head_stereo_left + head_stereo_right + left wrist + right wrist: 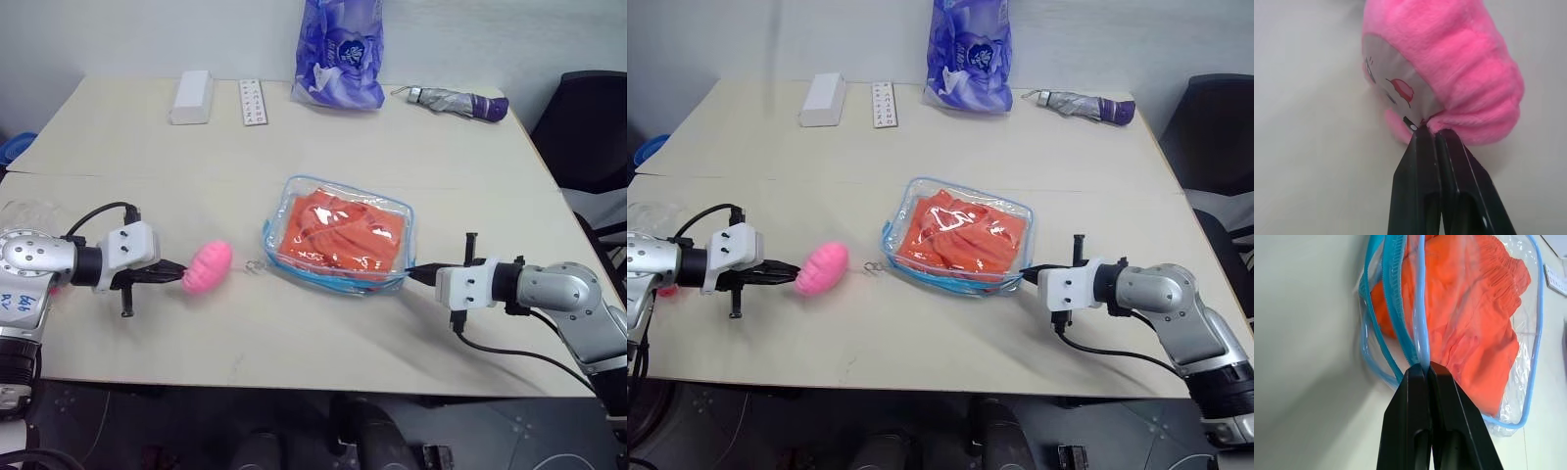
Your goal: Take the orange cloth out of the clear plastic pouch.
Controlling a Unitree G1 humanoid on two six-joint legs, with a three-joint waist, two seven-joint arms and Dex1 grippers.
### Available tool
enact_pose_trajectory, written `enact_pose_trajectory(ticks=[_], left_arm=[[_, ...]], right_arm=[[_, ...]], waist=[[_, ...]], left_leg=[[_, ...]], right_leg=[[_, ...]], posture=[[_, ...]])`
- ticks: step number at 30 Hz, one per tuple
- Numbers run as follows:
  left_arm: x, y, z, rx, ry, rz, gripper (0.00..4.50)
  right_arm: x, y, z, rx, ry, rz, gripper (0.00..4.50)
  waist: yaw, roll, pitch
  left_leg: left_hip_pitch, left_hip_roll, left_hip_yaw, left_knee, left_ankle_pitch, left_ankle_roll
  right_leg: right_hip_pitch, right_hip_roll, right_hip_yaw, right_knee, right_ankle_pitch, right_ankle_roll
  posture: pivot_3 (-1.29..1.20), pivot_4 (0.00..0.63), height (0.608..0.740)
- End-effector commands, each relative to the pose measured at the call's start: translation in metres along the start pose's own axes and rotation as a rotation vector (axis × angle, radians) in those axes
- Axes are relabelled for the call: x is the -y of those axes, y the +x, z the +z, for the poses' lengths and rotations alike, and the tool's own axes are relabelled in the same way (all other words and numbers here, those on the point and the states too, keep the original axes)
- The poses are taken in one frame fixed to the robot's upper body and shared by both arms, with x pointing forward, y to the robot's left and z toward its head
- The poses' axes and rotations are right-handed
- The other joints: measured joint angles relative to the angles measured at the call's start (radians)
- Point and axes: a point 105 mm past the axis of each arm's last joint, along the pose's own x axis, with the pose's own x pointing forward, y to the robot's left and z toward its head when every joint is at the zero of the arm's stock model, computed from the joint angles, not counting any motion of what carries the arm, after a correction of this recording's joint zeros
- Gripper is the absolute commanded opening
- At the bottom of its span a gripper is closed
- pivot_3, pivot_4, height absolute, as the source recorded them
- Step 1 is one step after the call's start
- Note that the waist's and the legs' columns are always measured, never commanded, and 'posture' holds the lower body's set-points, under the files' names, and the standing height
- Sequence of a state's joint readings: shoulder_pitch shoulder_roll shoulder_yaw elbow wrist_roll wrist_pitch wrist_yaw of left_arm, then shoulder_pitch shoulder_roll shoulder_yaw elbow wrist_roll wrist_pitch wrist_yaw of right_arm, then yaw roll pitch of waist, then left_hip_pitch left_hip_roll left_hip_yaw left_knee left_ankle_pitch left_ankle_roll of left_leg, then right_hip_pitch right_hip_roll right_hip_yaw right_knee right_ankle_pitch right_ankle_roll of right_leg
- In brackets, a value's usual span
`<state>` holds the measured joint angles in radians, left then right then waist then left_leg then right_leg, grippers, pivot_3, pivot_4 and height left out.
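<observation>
the flat see-through vinyl pouch with light blue zipper trim [338, 235] lies near the middle of the pale tabletop [127, 147], and the bright orange soft cloth [343, 233] is folded inside it, filling most of it. the right gripper [1423, 368], at the pouch's 4 o'clock corner, has its two black fingers pressed together on the blue zipper edge, the trim running into the tips. the left gripper [1426, 128], at the pouch's 9 o'clock, pinches the small pink plush charm [208, 267] at its edge; the charm sits apart from the pouch, with a small metal ring [256, 265] lying between them. along the table's 12 o'clock side stand a tall purple-blue printed plastic bag [339, 54], a folded grey and purple umbrella [458, 101] at 1 o'clock, a slim white remote control [253, 102] and a white rectangular box [192, 96] at 11 o'clock.
</observation>
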<state>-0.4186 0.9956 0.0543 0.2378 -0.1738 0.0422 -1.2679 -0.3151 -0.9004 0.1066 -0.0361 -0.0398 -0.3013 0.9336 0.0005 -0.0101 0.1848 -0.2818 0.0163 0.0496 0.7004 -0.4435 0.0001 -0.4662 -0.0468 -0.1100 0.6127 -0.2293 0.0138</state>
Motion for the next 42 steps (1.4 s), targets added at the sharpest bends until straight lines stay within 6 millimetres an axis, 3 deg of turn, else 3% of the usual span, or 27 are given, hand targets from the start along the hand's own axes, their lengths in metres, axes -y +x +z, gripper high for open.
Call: enact_pose_trajectory(ticks=[1,3,4,7,11,14,18,20,22,26,31,36,39,42], left_arm=[[0.004,0.005,0.009,0.034,-0.011,-0.014,0.0],[0.003,0.007,0.012,0.06,-0.05,-0.006,0.0],[0.003,0.008,0.013,0.077,-0.069,-0.008,0.22],[0.007,0.008,0.02,0.107,-0.091,-0.027,0.93],[-0.009,-0.004,0.022,0.107,-0.121,0.051,2.14],[-0.021,-0.021,0.043,0.18,-0.164,0.049,3.03],[-0.037,-0.034,0.102,0.365,-0.139,0.02,3.03],[-0.032,-0.025,0.128,0.381,-0.044,-0.051,3.03],[-0.015,-0.001,0.138,0.322,0.103,-0.172,3.03],[0.01,0.048,0.127,0.17,0.359,-0.343,3.03],[0.007,0.093,0.104,0.044,0.61,-0.365,3.03],[-0.002,0.115,0.108,0.093,0.674,-0.306,3.03],[-0.001,0.118,0.104,0.103,0.683,-0.312,2.45],[-0.001,0.12,0.103,0.125,0.658,-0.307,1.51]], right_arm=[[0.01,-0.005,0.006,0.017,-0.006,-0.062,0.03],[0.007,-0.005,0.007,0.021,0.036,-0.07,0.03],[0.005,-0.006,0.007,0.024,0.063,-0.076,0.01],[-0.003,-0.008,0.01,0.029,0.149,-0.074,0.65],[-0.004,-0.015,0.014,0.021,0.194,-0.125,1.99],[-0.006,-0.024,0.02,0.027,0.278,-0.144,2.97],[-0.011,-0.034,0.036,0.073,0.406,-0.129,2.97],[-0.016,-0.037,0.046,0.103,0.469,-0.105,2.97],[-0.021,-0.037,0.053,0.118,0.515,-0.085,2.97],[-0.03,-0.035,0.059,0.114,0.548,-0.047,2.97],[-0.034,-0.034,0.058,0.098,0.565,-0.049,2.97],[-0.04,-0.033,0.058,0.09,0.577,-0.072,2.97],[-0.044,-0.032,0.059,0.089,0.585,-0.077,3.0],[-0.048,-0.033,0.058,0.083,0.587,-0.08,3.0]], waist=[[0.0,0.0,0.0],[0.0,0.0,0.0],[0.0,0.0,0.0],[0.0,0.0,0.0],[0.001,0.0,0.0],[0.001,0.0,0.0],[0.006,0.0,0.0],[0.009,0.0,0.0],[0.013,0.0,0.0],[0.022,0.002,-0.001],[0.017,0.001,-0.001],[0.025,0.001,-0.001],[0.023,0.001,-0.001],[0.023,0.001,-0.001]], left_leg=[[0.0,0.0,0.0,0.0,0.0,0.0],[0.0,0.0,0.0,0.0,0.0,0.0],[0.0,0.0,0.0,0.0,0.0,0.0],[0.0,0.0,0.0,0.0,0.0,0.0],[0.0,0.0,-0.001,0.0,0.0,0.0],[0.0,0.0,-0.001,0.0,0.0,0.0],[-0.001,0.0,-0.001,0.001,0.0,-0.001],[-0.001,-0.001,-0.001,0.001,0.0,-0.001],[-0.001,-0.001,-0.001,0.001,0.0,-0.001],[0.0,-0.002,0.001,0.001,0.0,-0.001],[0.0,-0.004,0.009,0.001,0.0,-0.003],[0.0,-0.004,0.013,0.001,0.0,-0.002],[0.0,-0.003,0.012,0.001,0.0,-0.002],[0.0,-0.003,0.013,0.001,0.0,-0.002]], right_leg=[[0.0,0.0,0.0,0.0,0.0,0.0],[0.0,0.0,0.0,0.0,0.0,0.0],[0.0,0.0,0.0,0.0,0.0,0.0],[0.0,0.0,0.0,0.0,0.0,0.0],[0.0,0.0,0.0,0.0,0.0,0.0],[0.0,0.0,0.0,0.0,0.0,0.0],[0.0,0.0,0.0,0.0,0.0,0.0],[0.001,0.0,0.0,0.0,0.0,0.0],[0.003,0.001,0.0,-0.001,0.0,0.0],[0.004,0.001,0.002,0.0,0.0,0.0],[0.003,0.005,0.005,0.0,0.0,0.0],[0.003,0.004,0.004,0.0,0.0,0.0],[0.003,0.004,0.004,0.0,0.0,0.0],[0.003,0.004,0.004,0.0,0.0,0.0]], posture=[[0.0,0.15,0.74],[0.0,0.15,0.74],[0.0,0.15,0.74],[0.0,0.15,0.74],[0.0,0.15,0.74],[0.0,0.15,0.74],[0.0,0.15,0.74],[0.0,0.15,0.74],[0.0,0.15,0.74],[0.0,0.15,0.74],[0.0,0.15,0.74],[0.0,0.15,0.74],[0.0,0.15,0.74],[0.0,0.15,0.74]])
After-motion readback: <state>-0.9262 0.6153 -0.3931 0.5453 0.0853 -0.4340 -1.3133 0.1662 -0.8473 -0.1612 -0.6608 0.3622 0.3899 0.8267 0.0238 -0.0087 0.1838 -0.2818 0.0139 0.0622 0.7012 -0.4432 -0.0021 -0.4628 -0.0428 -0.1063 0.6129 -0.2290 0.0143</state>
